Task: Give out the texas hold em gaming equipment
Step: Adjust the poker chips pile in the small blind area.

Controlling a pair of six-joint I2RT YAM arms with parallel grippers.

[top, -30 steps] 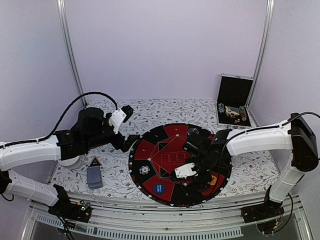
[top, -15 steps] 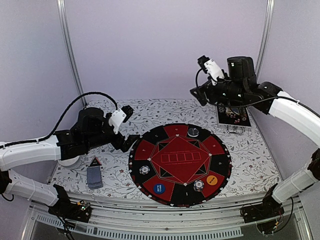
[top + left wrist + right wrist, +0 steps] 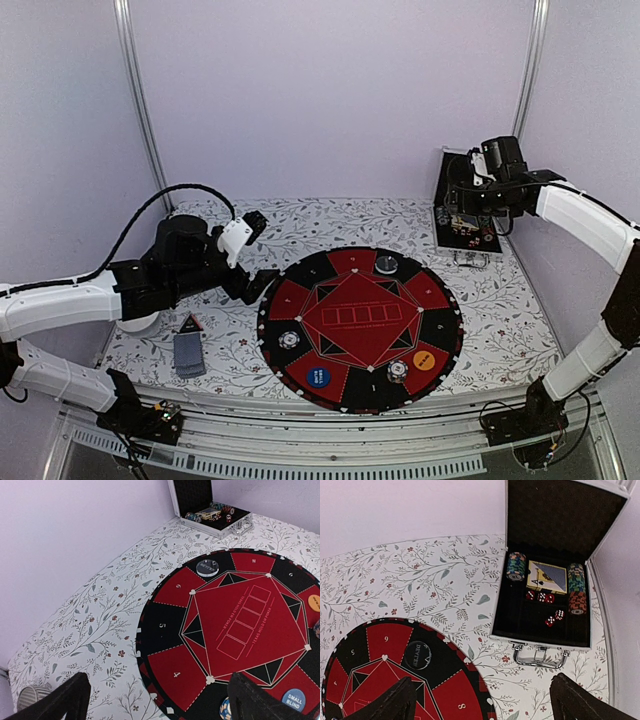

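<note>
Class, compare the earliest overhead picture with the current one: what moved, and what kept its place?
The right claw left the near right part of the mat, rose and swung back; it now hangs open above the open case. The chip it had covered now shows. Nothing was visibly gripped or released. The left claw, cards and other chips kept their places.

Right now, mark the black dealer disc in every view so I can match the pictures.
Top external: black dealer disc right of centre, on the round mat's far edge.
Left wrist: upper middle, on the mat's rim.
Right wrist: lower left.
Shared landmark: the open case, beyond the disc in all three views.
</note>
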